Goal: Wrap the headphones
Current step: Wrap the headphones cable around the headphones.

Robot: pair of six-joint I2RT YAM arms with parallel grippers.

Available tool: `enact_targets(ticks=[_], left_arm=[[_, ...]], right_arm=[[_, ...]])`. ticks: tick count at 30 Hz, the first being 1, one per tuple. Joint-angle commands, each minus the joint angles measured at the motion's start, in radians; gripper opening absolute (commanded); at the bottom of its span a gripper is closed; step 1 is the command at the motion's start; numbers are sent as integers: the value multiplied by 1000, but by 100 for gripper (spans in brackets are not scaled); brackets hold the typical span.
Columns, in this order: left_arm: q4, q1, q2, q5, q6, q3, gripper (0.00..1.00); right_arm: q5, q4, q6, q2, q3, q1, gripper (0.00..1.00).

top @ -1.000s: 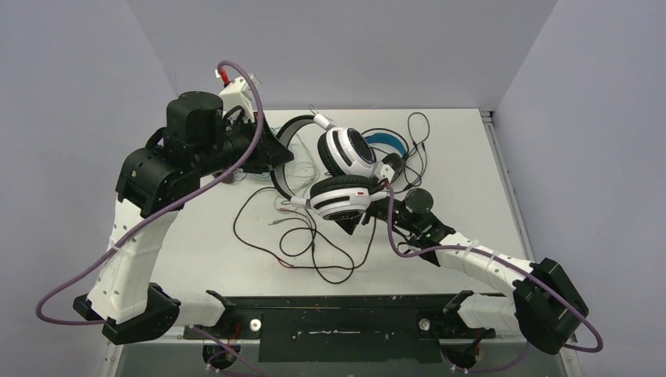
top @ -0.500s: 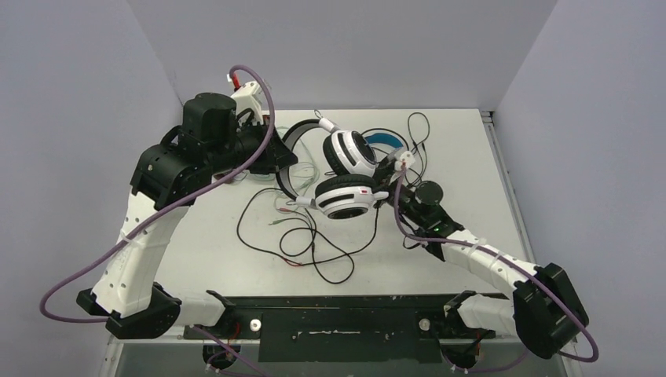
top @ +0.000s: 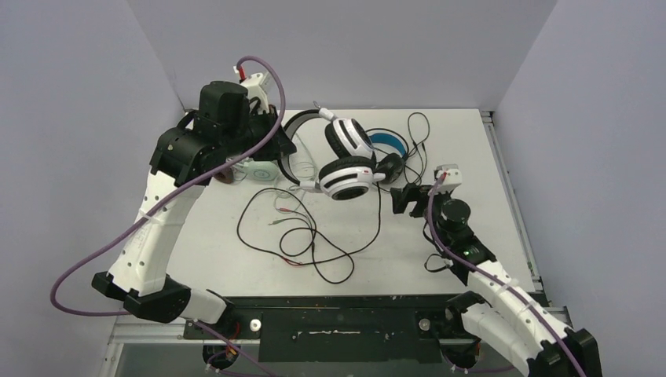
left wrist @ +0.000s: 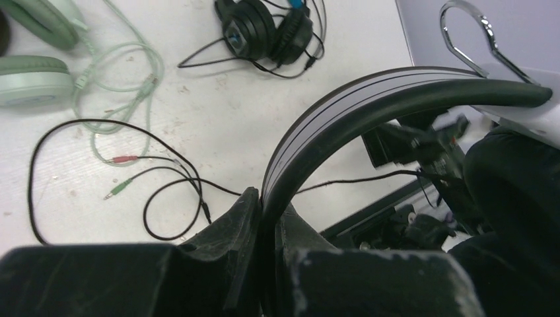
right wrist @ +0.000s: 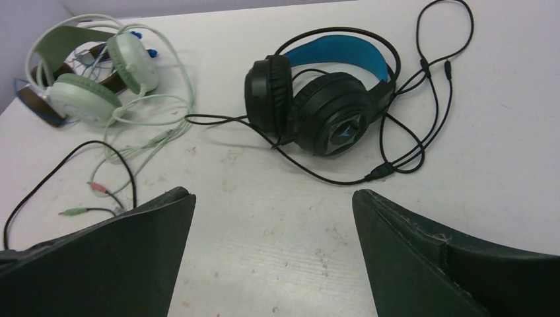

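The white headphones (top: 345, 161) with black stripes hang above the table's back middle. My left gripper (top: 276, 148) is shut on their headband (left wrist: 370, 99), which passes between its fingertips (left wrist: 267, 198). Their black cord (top: 306, 243) trails in loops over the table, ending in pink and green plugs (top: 284, 212). My right gripper (top: 408, 200) stands open and empty to the right of the ear cups, apart from them. In the right wrist view it (right wrist: 272, 195) faces the black headphones with a blue headband (right wrist: 323, 112).
The mint green headphones (right wrist: 86, 92) lie at the back left with their pale cord coiled beside them, next to a brown ear cup (right wrist: 30, 105). The black headset's cord (top: 416, 129) loops toward the table's back edge. Walls close in left, back and right.
My right arm has drawn back from the white headphones toward the right, its gripper open. My left arm has carried the headphones a little farther back and right.
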Motion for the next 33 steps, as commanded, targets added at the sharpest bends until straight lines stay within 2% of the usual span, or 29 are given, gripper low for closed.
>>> enact_targets(ticks=[1, 5, 8, 11, 17, 20, 25, 28, 32, 33], left_arm=[[55, 56, 41, -50, -19, 101, 0], [106, 161, 55, 66, -26, 63, 0], [140, 200, 62, 136, -28, 57, 0], [154, 208, 61, 162, -26, 57, 0], [154, 227, 41, 207, -34, 51, 0], [148, 233, 34, 227, -32, 50, 0], [165, 241, 8, 267, -41, 21, 0], [169, 241, -6, 274, -43, 9, 0], [174, 242, -16, 285, -45, -2, 0], [174, 241, -17, 289, -46, -4, 0]], right_arm=[[-90, -12, 3, -156, -32, 3, 93], [-241, -63, -54, -219, -36, 5, 92], [-402, -7, -87, -246, -79, 9, 92], [-513, 98, -70, -197, -93, 14, 91], [-520, 284, -94, 23, -49, 75, 90], [-517, 314, -140, 146, 16, 133, 88], [-467, 403, -143, 254, 57, 170, 84], [-443, 437, -145, 277, 63, 170, 76], [-465, 455, -157, 294, 83, 168, 52], [-468, 454, -162, 297, 88, 169, 48]])
